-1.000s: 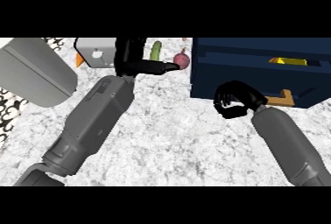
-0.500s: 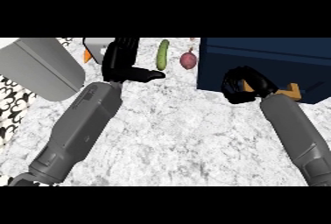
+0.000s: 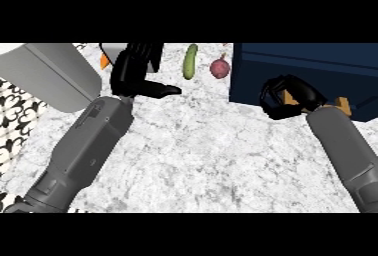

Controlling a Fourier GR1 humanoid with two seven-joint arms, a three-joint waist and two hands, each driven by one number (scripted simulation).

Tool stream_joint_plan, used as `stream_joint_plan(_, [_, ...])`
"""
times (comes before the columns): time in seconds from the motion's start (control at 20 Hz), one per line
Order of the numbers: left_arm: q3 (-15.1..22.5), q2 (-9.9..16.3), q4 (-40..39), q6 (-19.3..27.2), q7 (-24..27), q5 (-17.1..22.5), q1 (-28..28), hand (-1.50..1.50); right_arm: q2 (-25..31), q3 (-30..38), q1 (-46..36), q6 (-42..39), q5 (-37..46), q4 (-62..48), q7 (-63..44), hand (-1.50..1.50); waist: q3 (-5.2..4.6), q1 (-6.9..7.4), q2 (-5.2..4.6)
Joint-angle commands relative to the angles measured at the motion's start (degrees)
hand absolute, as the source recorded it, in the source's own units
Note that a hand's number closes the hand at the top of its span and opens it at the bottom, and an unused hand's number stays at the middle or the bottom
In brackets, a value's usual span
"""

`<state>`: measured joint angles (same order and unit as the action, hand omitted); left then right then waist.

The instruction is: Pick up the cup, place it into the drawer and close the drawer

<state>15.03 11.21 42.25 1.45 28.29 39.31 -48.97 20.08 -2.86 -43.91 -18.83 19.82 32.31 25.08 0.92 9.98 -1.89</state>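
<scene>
At the right of the frame you have the right hand (image 3: 289,97) with its fingers curled in, pressed against the front of the dark blue drawer (image 3: 310,67); whether it holds anything you cannot tell. The cup is nowhere you can make out. At upper left your left hand (image 3: 134,75) has fingers straight and thumb stuck out sideways, holding nothing. Just right of it on the marble counter (image 3: 207,150) lie a green cucumber (image 3: 190,61) and a reddish onion (image 3: 220,67)
</scene>
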Motion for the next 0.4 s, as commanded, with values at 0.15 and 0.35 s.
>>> stream_joint_plan(0.15, [0.0,1.1,1.0,-2.2,-0.2,0.4,1.6,-1.50,7.6,5.4,-9.5,4.1,-1.0,-1.0,-4.2,1.50,-0.76,2.20,-1.12])
stream_joint_plan(0.35, [0.2,0.9,1.8,-2.7,-0.5,0.7,2.5,-1.50,8.2,5.7,-8.9,2.1,-2.0,-0.1,-4.5,1.50,-0.74,2.95,-0.85])
